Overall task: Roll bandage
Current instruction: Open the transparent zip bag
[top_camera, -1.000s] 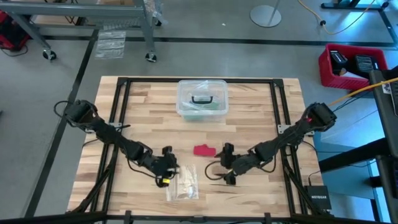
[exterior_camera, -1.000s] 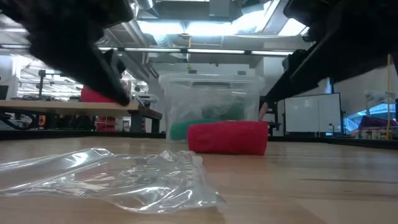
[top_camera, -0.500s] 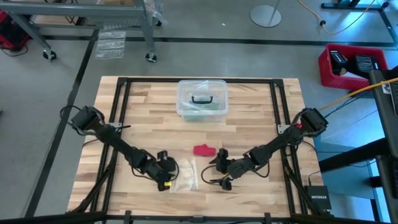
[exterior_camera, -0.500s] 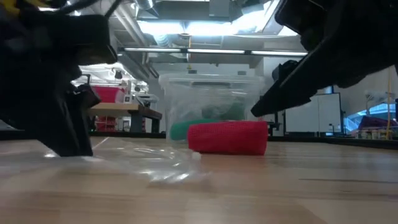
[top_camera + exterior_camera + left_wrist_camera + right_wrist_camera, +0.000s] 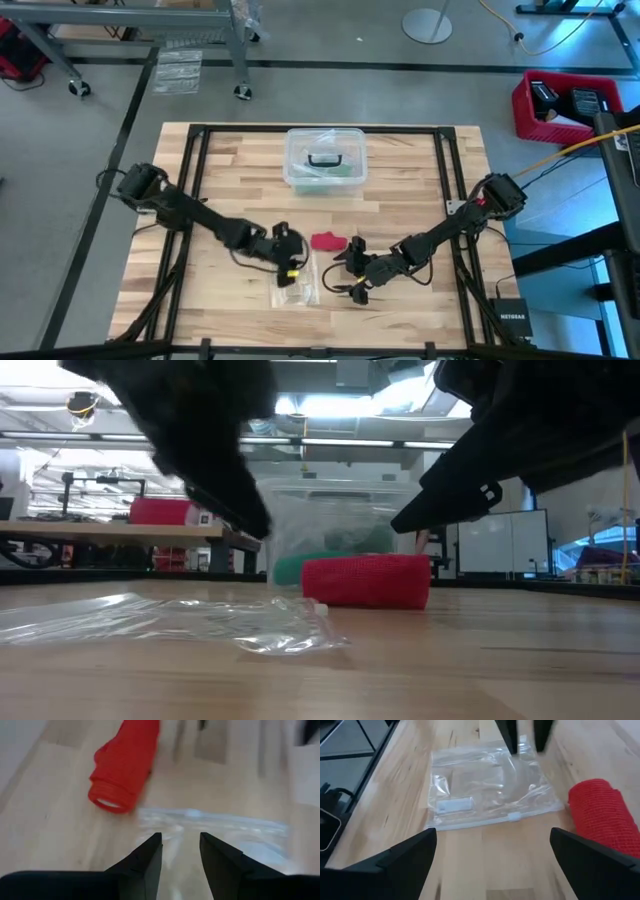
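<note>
The bandage, a short red roll, lies on the tabletop toward its near edge, between the left hand, released and empty above the clear plastic bag, and the right hand, spread wide and empty. The roll could trundle off if a finger nudges its curved side, or the left hand could snag the bag instead. Whether any loose tail remains cannot be made out, and the low view cuts off both hands.
</note>
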You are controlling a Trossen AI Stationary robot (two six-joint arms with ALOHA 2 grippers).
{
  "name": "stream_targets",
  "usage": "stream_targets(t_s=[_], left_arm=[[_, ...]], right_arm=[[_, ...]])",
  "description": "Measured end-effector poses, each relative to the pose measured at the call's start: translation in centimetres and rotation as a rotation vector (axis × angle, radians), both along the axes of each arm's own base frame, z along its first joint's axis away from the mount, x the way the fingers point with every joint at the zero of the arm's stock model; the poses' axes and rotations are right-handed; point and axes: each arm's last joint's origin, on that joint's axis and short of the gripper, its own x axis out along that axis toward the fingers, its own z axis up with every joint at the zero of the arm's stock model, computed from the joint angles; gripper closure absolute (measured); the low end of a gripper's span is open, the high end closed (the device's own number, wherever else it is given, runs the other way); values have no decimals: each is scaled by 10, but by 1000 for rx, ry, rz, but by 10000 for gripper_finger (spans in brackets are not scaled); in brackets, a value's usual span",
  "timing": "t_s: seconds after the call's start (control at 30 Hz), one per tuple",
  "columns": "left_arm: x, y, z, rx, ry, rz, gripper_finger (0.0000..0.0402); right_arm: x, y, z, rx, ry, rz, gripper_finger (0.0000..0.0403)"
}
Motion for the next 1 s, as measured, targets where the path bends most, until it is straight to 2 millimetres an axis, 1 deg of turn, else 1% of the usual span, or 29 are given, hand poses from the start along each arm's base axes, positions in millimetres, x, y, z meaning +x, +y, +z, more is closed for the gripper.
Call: stream_targets(t_s=[0.1, 0.23, 0.27, 0.37, 0.5, 0.57, 0.63, 0.7, 0.8, 0.83, 0.9, 1.0], left_arm=[[7, 16, -18, 10, 77, -1, 256], [18, 28, -33, -18, 97, -32, 224], [20, 29, -39, -29, 104, -39, 217], [27, 30, -44, -77, 69, -71, 205], [31, 29, -51, -64, 57, -104, 207], [31, 28, -56, -61, 69, -109, 225], [31, 25, -60, -57, 80, -116, 256], [30, 22, -60, -47, 79, -125, 298], [29, 19, -60, -39, 75, -121, 371], [29, 18, -59, -44, 72, -121, 385], [28, 15, -58, -60, 71, -113, 391], [25, 9, -52, -63, 63, -129, 398]], right_arm=[[0, -1, 0, -9, -6, -18, 9], [0, -2, 0, -30, -17, -52, 9], [0, -2, 0, -36, -20, -61, 9], [0, -2, 0, -44, -23, -73, 9], [0, -4, 0, -64, -23, -92, 9], [0, -4, 0, -71, -27, -102, 9], [0, -4, 0, -79, -31, -111, 9], [0, -5, 0, -94, -38, -128, 9], [1, -7, 1, -122, -64, -190, 9], [1, -7, 1, -131, -69, -204, 9], [1, -8, 2, -142, -76, -223, 9], [1, -8, 2, -142, -83, -229, 9]])
